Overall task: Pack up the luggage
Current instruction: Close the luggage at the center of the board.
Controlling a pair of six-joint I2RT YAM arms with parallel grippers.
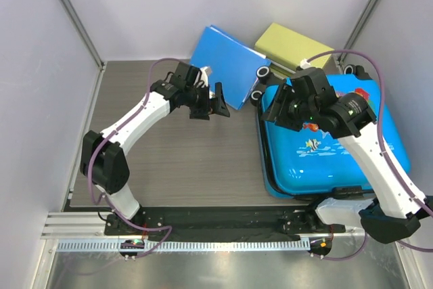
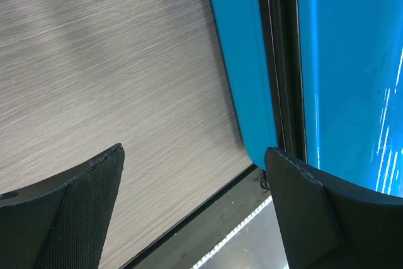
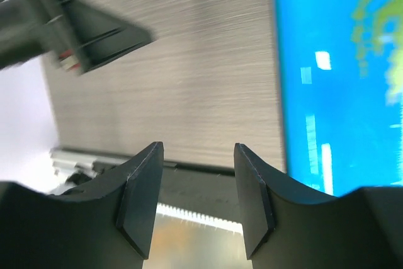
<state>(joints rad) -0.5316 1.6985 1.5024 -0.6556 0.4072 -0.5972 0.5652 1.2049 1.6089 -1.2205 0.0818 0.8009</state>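
Note:
The luggage [image 1: 331,147] lies flat and closed on the right side of the table, bright blue with fish prints and black wheels [image 1: 263,72] at its far end. My left gripper [image 1: 211,107] hovers open over the bare wood to its left, with nothing between the fingers. In the left wrist view the gripper [image 2: 192,181] frames the table, and the luggage's side [image 2: 346,61] with its dark seam runs along the right. My right gripper [image 1: 270,109] hangs at the luggage's far left corner, jaws partly apart and empty. In the right wrist view the gripper [image 3: 196,181] sits left of the luggage lid [image 3: 334,80].
A flat blue folder [image 1: 226,59] leans at the back, just behind the left gripper. A yellow-green box [image 1: 291,45] stands behind the luggage. Grey walls close the sides and back. The wooden table [image 1: 183,160] ends at a black strip and metal rail [image 1: 183,245] in front.

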